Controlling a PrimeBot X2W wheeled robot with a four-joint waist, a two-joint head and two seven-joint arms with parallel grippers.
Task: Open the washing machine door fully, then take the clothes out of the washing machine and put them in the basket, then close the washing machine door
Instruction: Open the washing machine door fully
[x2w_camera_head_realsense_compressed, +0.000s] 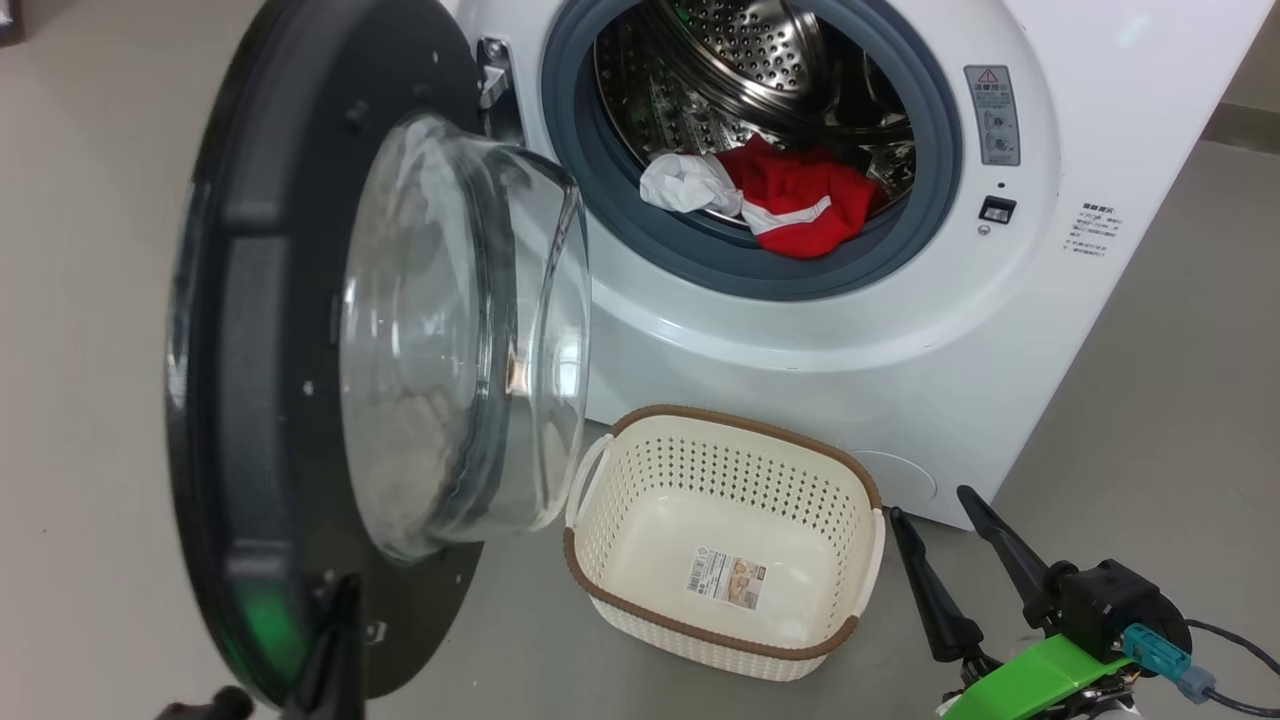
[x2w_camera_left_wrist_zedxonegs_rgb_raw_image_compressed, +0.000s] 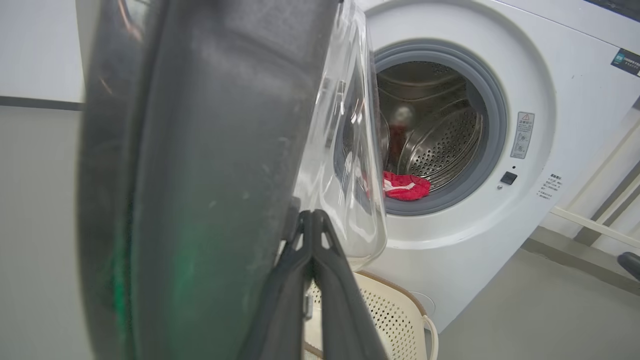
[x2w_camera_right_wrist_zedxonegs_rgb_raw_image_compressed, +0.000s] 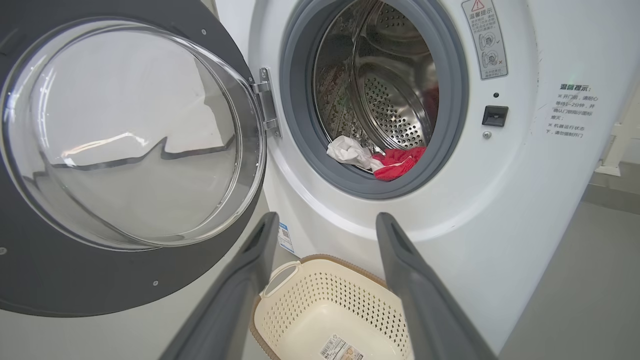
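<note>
The washing machine door (x2w_camera_head_realsense_compressed: 260, 330) stands swung open to the left, its black rim and bulging glass window (x2w_camera_head_realsense_compressed: 460, 330) facing the white washing machine (x2w_camera_head_realsense_compressed: 800, 370). The clothes, a red garment (x2w_camera_head_realsense_compressed: 800, 200) and a white cloth piece (x2w_camera_head_realsense_compressed: 688, 183), lie at the drum's front lip. On the floor below stands the basket (x2w_camera_head_realsense_compressed: 740, 425) with nothing in it. My left gripper (x2w_camera_head_realsense_compressed: 347, 600) is shut, its tip (x2w_camera_left_wrist_zedxonegs_rgb_raw_image_compressed: 312, 216) against the lower inner side of the door (x2w_camera_left_wrist_zedxonegs_rgb_raw_image_compressed: 200, 175). At the basket's right hovers my right gripper (x2w_camera_head_realsense_compressed: 930, 505), open; between its fingers (x2w_camera_right_wrist_zedxonegs_rgb_raw_image_compressed: 326, 220) appears the basket (x2w_camera_right_wrist_zedxonegs_rgb_raw_image_compressed: 320, 300).
Grey floor (x2w_camera_head_realsense_compressed: 1150, 420) spreads around the machine. A grey rubber gasket (x2w_camera_head_realsense_compressed: 720, 270) rings the steel drum (x2w_camera_right_wrist_zedxonegs_rgb_raw_image_compressed: 395, 110). The door hinge (x2w_camera_right_wrist_zedxonegs_rgb_raw_image_compressed: 267, 102) sits on the opening's left. A pale frame (x2w_camera_left_wrist_zedxonegs_rgb_raw_image_compressed: 590, 225) stands right of the machine.
</note>
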